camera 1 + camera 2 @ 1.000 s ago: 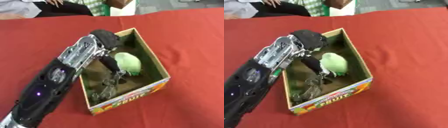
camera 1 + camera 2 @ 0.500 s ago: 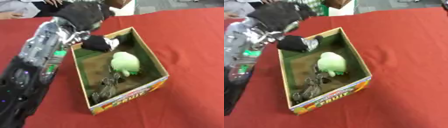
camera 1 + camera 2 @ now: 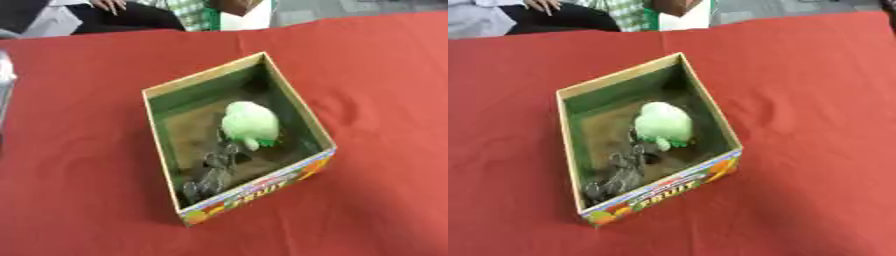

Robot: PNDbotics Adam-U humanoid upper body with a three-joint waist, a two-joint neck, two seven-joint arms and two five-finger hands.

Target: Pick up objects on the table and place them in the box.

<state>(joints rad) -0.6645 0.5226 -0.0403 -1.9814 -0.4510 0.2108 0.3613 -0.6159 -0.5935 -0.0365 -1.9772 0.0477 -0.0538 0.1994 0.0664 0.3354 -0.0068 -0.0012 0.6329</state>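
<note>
Two things sitting inside the box already: a pale green rounded lump about mid-box, leaning toward the right wall, and a tangled grey metallic thing just beside it, down at the near end behind the printed front wall. Can't make out what the grey one actually is. Seems to touch the green lump, or close to it.

No sign of either hand in the two views, so can't say whether fingers are spread, curled or holding anything. Only a thin grey sliver at the left border of the left eye view — might be part of the left arm, honestly can't tell.

As for the relation that matters: box parked around the middle of the red worktop, long axis running from the near edge toward the far edge, skewed so the far end swings to the left. Open top facing up, nothing covering it. Would guess a drop from straight above, toward the far half where bare floor shows, keeps clear of what's inside.

Can't spot any loose item on the cloth around the box — so probably near the end of the task, or whatever's left lies outside these views. No telling which arm is closer.
</note>
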